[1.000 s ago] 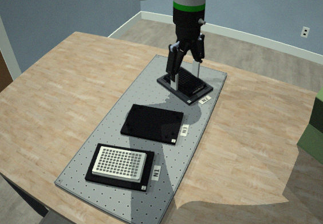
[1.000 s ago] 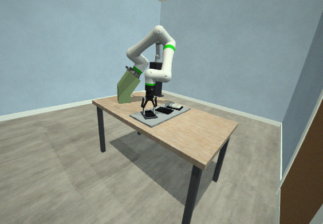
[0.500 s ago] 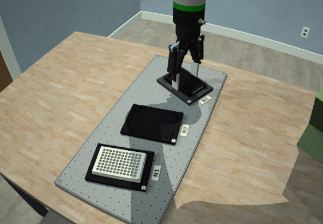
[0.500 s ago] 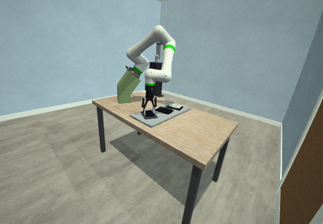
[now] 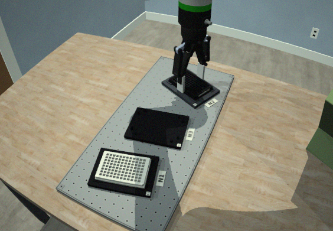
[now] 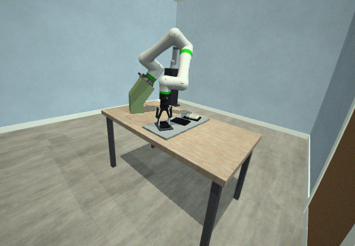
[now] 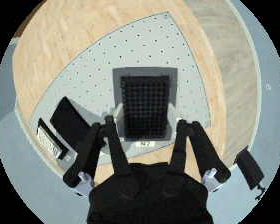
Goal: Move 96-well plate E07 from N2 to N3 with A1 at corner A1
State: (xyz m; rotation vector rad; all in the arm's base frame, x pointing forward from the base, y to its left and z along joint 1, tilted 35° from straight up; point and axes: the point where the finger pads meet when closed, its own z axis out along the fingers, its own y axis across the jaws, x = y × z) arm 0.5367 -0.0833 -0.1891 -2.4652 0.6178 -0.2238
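Observation:
The black 96-well plate E07 (image 5: 193,84) sits on plate nest N2 (image 5: 191,91) at the far end of the grey deck. My gripper (image 5: 192,79) stands straight down over it, with one finger on each long side, shut on the plate. In the wrist view the plate (image 7: 144,104) lies between my fingers. The landing nest N3 (image 5: 157,127) is a bare black base in the middle of the deck, with a small white mark at its near right corner. The white plate E01 (image 5: 124,168) rests on nest N1 at the near end.
White name labels lie on the deck beside the nests: N2 (image 5: 211,102), N3 (image 5: 190,133), N1 (image 5: 160,178). A green block (image 5: 322,134) stands at the table's right edge. The arm's base and a dark box (image 6: 171,86) stand behind the deck.

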